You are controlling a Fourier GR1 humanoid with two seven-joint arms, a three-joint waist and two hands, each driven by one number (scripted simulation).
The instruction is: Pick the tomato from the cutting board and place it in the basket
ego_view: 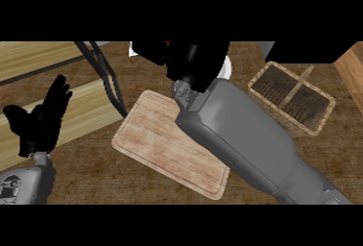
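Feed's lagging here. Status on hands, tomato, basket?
Left hand open, resting at left edge. Right hand beyond cutting board, fingers unclear. Tomato not visible. Basket at right, path unblocked.

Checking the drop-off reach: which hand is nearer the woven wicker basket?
Right. The right hand is up beyond the cutting board, left of the woven wicker basket; the open left hand rests far left.

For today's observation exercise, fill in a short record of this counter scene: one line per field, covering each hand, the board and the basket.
left hand: open, fingers up, resting at the view's left
right hand: raised beyond the board's far end; fingers not readable
cutting board: wooden, nothing visible on its bare part
basket: wicker, two compartments, nothing seen inside
tomato: not visible
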